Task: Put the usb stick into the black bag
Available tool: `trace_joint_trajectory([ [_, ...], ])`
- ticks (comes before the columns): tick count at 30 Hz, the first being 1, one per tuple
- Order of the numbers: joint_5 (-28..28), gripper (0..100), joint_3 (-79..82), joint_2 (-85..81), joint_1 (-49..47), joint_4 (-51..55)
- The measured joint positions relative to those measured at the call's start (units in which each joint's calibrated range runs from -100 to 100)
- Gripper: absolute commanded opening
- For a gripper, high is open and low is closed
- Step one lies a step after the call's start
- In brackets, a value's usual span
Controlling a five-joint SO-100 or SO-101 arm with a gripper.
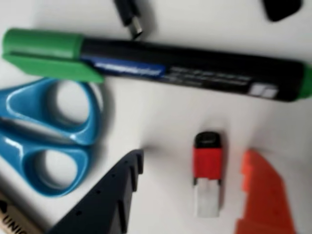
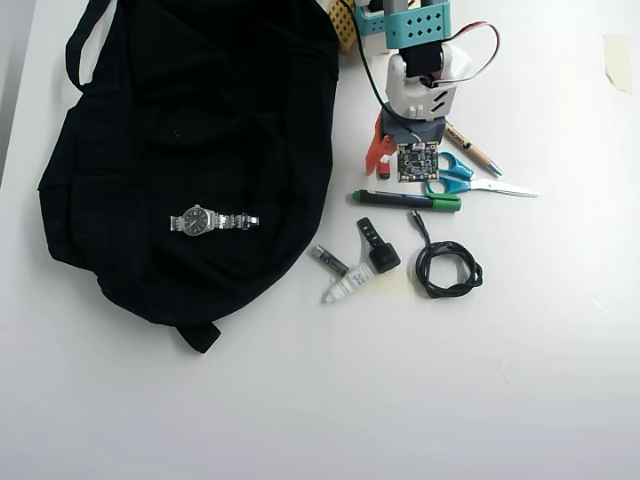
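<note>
In the wrist view the usb stick (image 1: 208, 174) lies on the white table (image 1: 165, 122) in the lower middle of the frame, its long axis running up and down the picture, red half up, pale half down. It sits between the 2 fingers, dark (image 1: 105, 200) on its left and orange (image 1: 263, 195) on its right, so the gripper (image 1: 187, 192) is spread wide, touching nothing as far as the blur allows. The black bag (image 2: 190, 150) fills the upper left of the overhead view, well apart.

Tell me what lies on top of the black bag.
A silver wristwatch lies on the black bag in the overhead view. The fabric hides the bag's inside.
</note>
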Motion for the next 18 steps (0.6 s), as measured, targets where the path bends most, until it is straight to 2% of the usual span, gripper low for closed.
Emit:
trace_joint_trajectory([
  [2,0.0,2,0.1,0.0,-0.1,-0.2],
  [15,-0.3,3,0.7,0.2,0.0,-0.1],
  [18,-0.1,9,0.7,0.2,0.0,-0.2],
])
